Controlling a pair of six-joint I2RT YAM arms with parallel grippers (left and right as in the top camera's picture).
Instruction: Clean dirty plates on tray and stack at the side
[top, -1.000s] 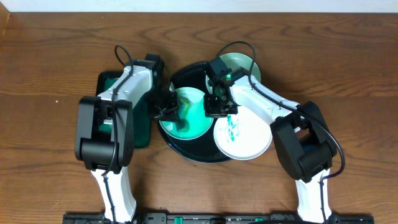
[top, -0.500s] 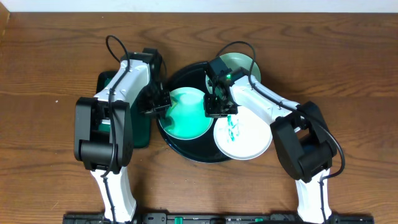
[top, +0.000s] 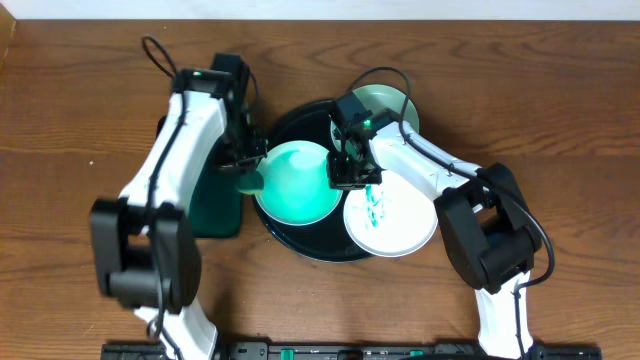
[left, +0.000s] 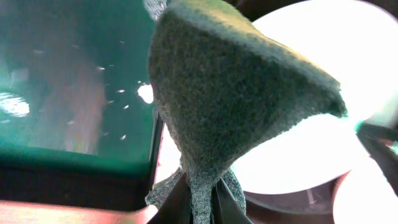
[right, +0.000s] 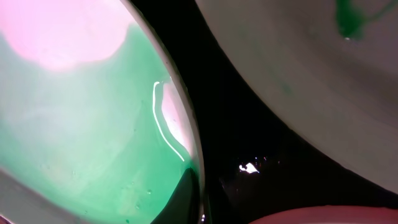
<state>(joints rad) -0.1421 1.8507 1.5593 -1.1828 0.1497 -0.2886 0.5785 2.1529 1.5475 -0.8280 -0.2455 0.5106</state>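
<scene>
Overhead, left fingers (top: 247, 160) clenched on sponge (left: 230, 106), right fingers (top: 345, 172) pinching green plate (top: 295, 185).

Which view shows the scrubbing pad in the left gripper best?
Left wrist: the pad fills the frame, pinched at its lower end by the left gripper. Overhead shows it only as a small grey patch beside the green plate. Right wrist does not show it.

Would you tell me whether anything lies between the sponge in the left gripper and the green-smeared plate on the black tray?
Nothing visible does. The left gripper holds the grey-green sponge beside the left rim of the small round green-coated plate on the black round tray; the right gripper holds the opposite rim.
</scene>
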